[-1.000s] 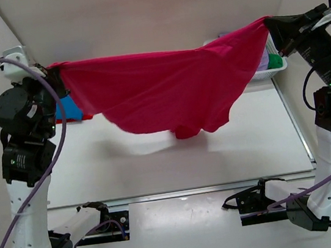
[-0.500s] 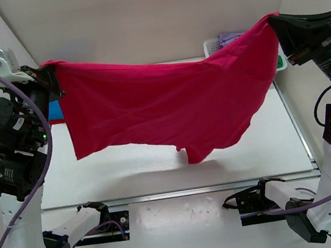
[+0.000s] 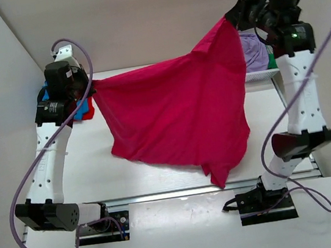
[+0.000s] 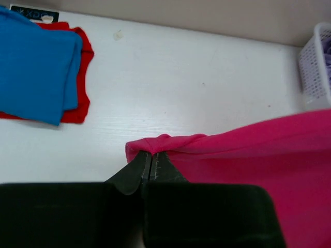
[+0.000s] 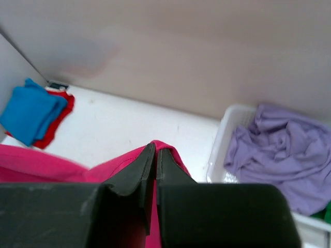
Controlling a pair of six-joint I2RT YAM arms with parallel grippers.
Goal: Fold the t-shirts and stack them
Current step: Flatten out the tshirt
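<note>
A crimson-pink t-shirt [image 3: 182, 112] hangs spread in the air between both arms. My left gripper [image 3: 90, 85] is shut on its left corner [image 4: 150, 147], well above the table's back left. My right gripper [image 3: 229, 17] is shut on the other corner [image 5: 161, 147], held much higher at the back right. The shirt's lowest tip [image 3: 219, 178] hangs near the table's front edge. A folded bright blue t-shirt [image 4: 33, 62] lies on a folded red t-shirt [image 4: 80, 106] at the back left. A lavender t-shirt [image 5: 279, 150] lies crumpled in the basket.
The white latticed basket [image 5: 222, 144] stands at the back right corner; a bit of green cloth [image 3: 272, 59] shows in it. Beige walls close in the table at the back and both sides. The table top [image 4: 207, 88] is white.
Both arms swung inward and the shirt turned: the right gripper came down but stayed higher at the back right, the left gripper dropped lower. The cloth now hangs slanted, its lower tip nearer the front edge.
</note>
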